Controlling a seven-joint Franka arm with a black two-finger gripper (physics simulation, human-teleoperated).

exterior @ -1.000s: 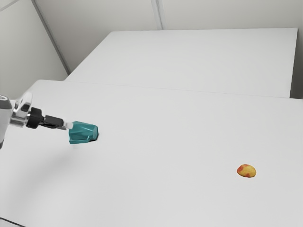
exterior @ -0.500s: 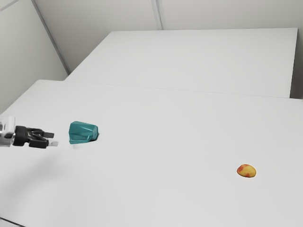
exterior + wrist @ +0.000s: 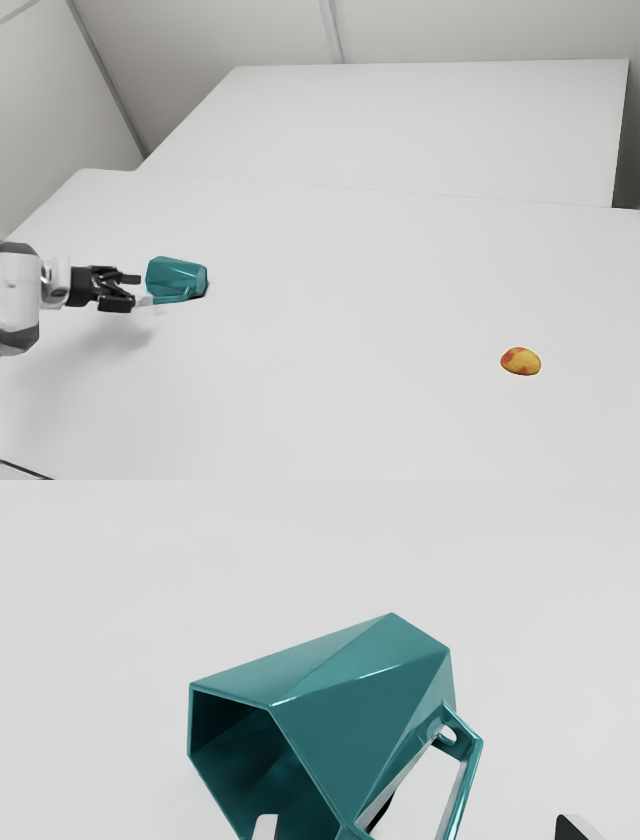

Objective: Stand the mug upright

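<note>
Teal and glossy, the faceted mug point(image 3: 177, 279) is tipped on its side on the white table point(image 3: 350, 400), its mouth turned toward the black two-finger gripper point(image 3: 138, 290). The fingers are spread wide, nothing gripped, perhaps so that wall and angular handle point(image 3: 465, 780) can be straddled. A yellow-and-red rounded object point(image 3: 521, 362) is set well apart, presumably uninvolved.

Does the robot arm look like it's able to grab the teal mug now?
Probably yes. The jaws stand open close to the mug, its mouth is toward them, and nothing seems to block the way.
</note>
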